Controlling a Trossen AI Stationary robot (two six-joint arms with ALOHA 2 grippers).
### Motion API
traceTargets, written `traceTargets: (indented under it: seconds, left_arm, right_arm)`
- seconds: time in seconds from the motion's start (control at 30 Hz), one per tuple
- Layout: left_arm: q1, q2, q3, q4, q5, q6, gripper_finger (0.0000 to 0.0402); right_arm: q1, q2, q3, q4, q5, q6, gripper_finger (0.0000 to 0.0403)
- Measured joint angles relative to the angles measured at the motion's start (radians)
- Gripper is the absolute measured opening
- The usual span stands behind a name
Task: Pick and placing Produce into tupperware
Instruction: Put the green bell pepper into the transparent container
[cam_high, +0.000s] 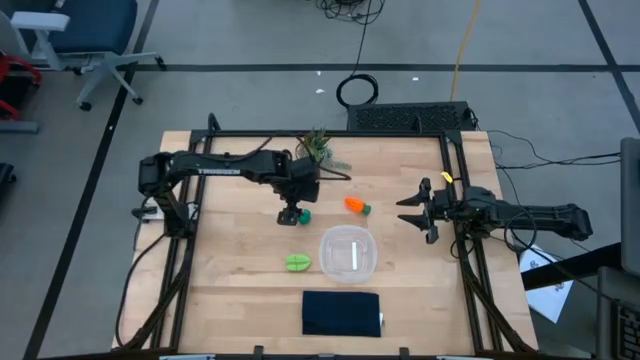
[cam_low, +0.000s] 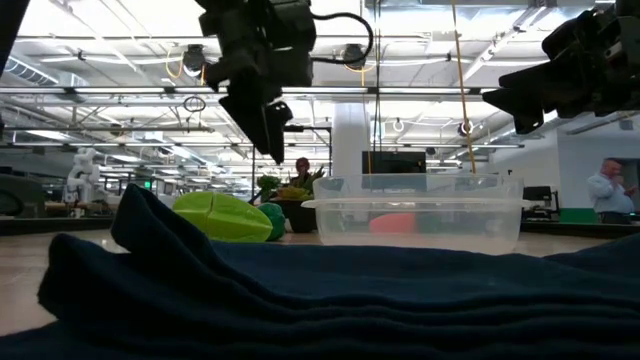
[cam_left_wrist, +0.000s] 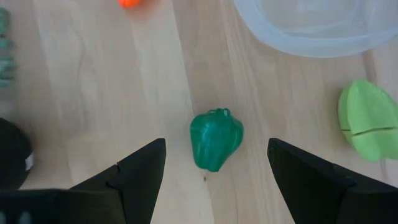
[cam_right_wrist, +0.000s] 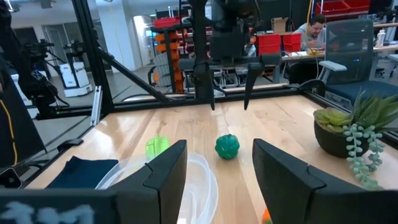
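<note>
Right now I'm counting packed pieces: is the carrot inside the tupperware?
No, the carrot lies on the bare table, apart from the tupperware.

Clear glossy plastic tupperware (cam_high: 347, 253), pale wood table (cam_high: 230, 250)

Dark green lump (cam_left_wrist: 216, 139), orange carrot (cam_high: 354, 205), lime-green leafy piece (cam_high: 298, 263), clear tupperware (cam_high: 347, 253), black pad (cam_high: 341, 313), pale wood table (cam_high: 240, 260).

A potted plant (cam_high: 314, 150) stands at the table's (cam_high: 230, 280) far edge, near the middle. A dark cloth pad (cam_high: 341, 313) lies at the near edge, also near the middle. On the floor beyond the table, a black cable coil (cam_high: 358, 91) and a yellow cord (cam_high: 463, 45) show. A person (cam_low: 606, 190) stands in the room behind.
</note>
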Motion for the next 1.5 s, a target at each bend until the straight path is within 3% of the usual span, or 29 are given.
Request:
traceTargets:
  seconds: [0.47,0.83,1.5]
  left_arm:
    - [-0.004,0.051,-0.002,0.007,0.062,0.071,0.0282]
    - [0.021,0.051,-0.141,0.174,0.104,0.06,0.0282]
    - [0.048,0.051,-0.263,0.331,0.117,0.119,0.0282]
  right_arm:
    - [0.0,0.0,-0.002,0.0,0.0,0.009,0.0176]
    - [0.0,0.0,-0.003,0.0,0.0,0.009,0.0176]
    - [0.0,0.0,-0.004,0.0,0.0,0.009,0.0176]
